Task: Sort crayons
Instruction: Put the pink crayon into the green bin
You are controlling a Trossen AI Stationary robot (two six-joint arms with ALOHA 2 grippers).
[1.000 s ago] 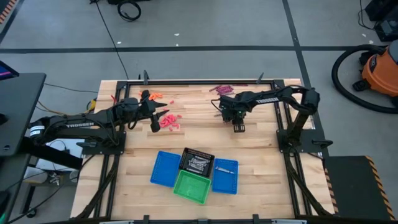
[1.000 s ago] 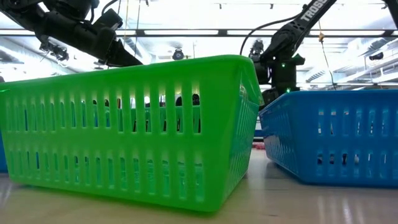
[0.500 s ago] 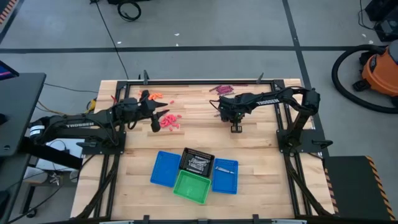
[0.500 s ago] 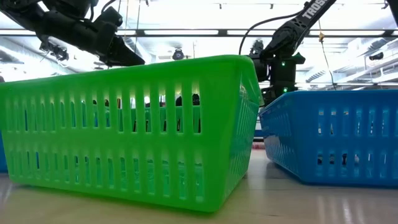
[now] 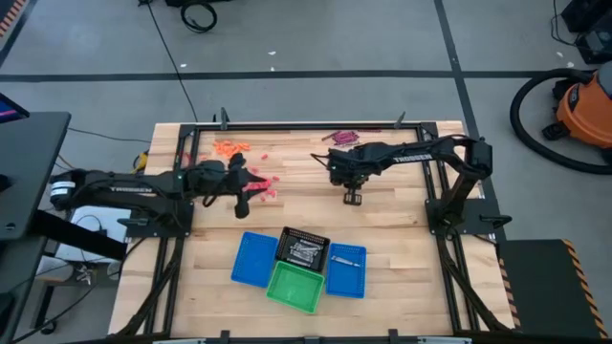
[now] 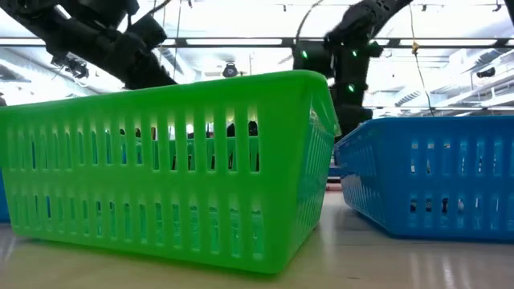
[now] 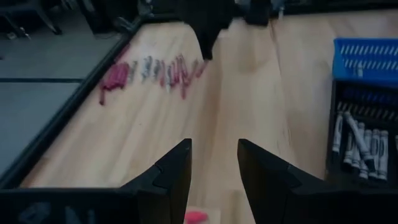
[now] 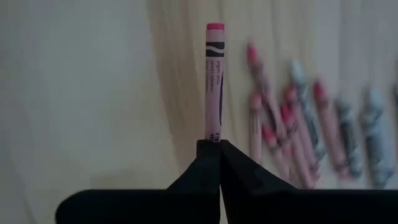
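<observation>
My right gripper (image 5: 352, 198) (image 8: 213, 149) is shut on one pink crayon (image 8: 214, 81) over the middle of the table. My left gripper (image 5: 243, 196) (image 7: 213, 168) is open and empty, well above a loose heap of short pink pieces (image 5: 260, 184) that lie flat on the wood. A small pink piece shows just under its fingers. Short orange pieces lie at the far left. Maroon and grey crayons (image 5: 340, 137) (image 7: 155, 71) lie by the far edge. My right gripper pinches the pink crayon by its lower end (image 8: 213, 134) between the two fingertips. The crayon lies along the fingers and sticks straight out past them for most of its length. Its free tip (image 8: 214, 27) touches nothing.
Near the front edge stand a blue basket (image 5: 253, 258), a black basket (image 5: 303, 248) with grey crayons, a green basket (image 5: 295, 287) and a second blue basket (image 5: 346, 269) holding a crayon. Bare wood lies between the arms and the baskets. A dark frame (image 5: 306, 125) rims the table.
My right gripper has moved toward the table's left edge, now shut. My left arm has shifted toward the near edge and a little right, uncovering the orange pieces at the far left.
</observation>
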